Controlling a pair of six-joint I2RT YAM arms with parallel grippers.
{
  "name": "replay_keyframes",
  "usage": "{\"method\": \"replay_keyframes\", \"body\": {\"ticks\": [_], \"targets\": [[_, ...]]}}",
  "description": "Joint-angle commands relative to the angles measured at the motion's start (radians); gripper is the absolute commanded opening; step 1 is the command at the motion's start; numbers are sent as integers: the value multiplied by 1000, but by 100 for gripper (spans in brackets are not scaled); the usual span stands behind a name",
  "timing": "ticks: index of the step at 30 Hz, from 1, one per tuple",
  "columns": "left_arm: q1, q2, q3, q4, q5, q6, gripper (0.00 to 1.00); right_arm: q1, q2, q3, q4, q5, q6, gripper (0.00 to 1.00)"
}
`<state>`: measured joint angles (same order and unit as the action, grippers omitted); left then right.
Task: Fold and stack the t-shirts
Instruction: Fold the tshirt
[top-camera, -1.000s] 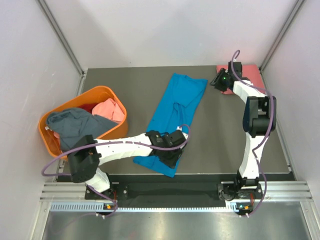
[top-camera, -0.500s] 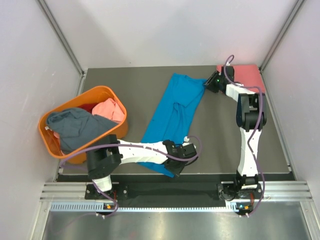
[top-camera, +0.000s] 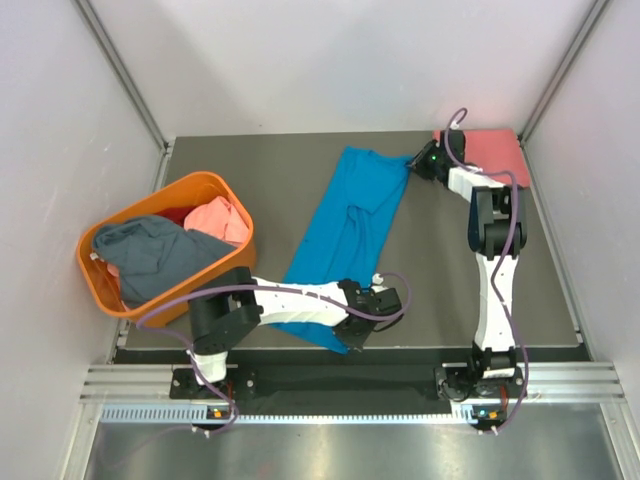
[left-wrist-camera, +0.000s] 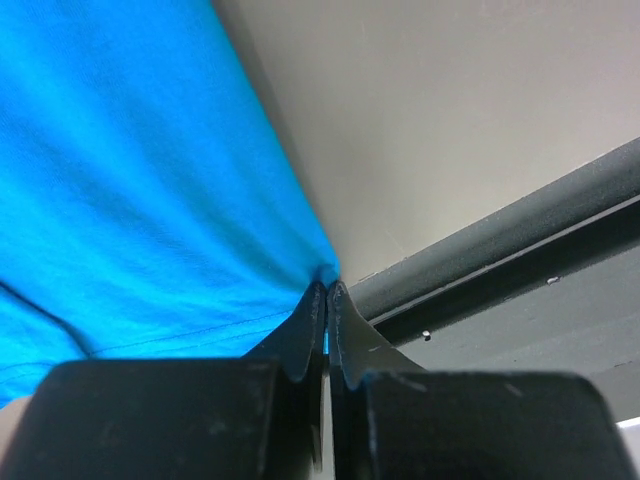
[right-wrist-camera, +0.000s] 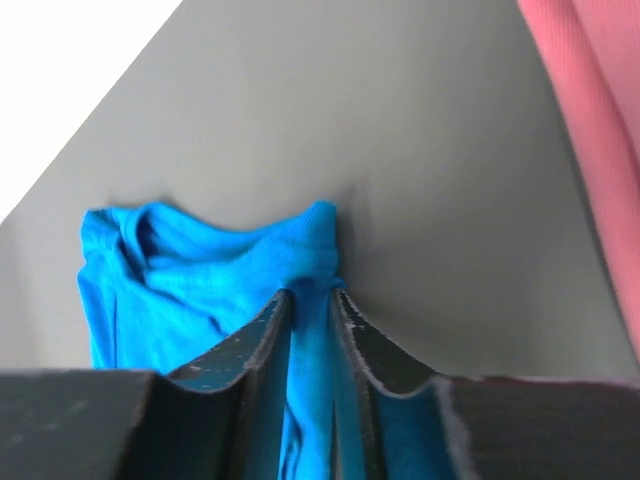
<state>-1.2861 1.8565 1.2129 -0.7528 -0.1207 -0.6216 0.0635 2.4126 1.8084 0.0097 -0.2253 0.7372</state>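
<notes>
One salmon-pink cloth shirt (top-camera: 500, 155) is folded; the bright blue t-shirt (top-camera: 345, 225) is pinched by left gripper (left-wrist-camera: 327, 292), with right gripper (right-wrist-camera: 312, 300) closing on it; others are left.

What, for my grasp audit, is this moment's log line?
left hand: shut on blue t-shirt, near corner | right hand: closing on far corner
</notes>
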Motion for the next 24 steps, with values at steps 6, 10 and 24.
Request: {"method": "replay_keyframes", "body": {"ticks": [6,10,24], "targets": [[-12,104,128,52,82,13,0,-4,128,181,19,7,-4,1],[-12,176,238,49,104,25,0,-10,190,311,19,-2,11,0],[47,385,594,-23,164,82,15,-16,329,549,59,50,-7,15]]}}
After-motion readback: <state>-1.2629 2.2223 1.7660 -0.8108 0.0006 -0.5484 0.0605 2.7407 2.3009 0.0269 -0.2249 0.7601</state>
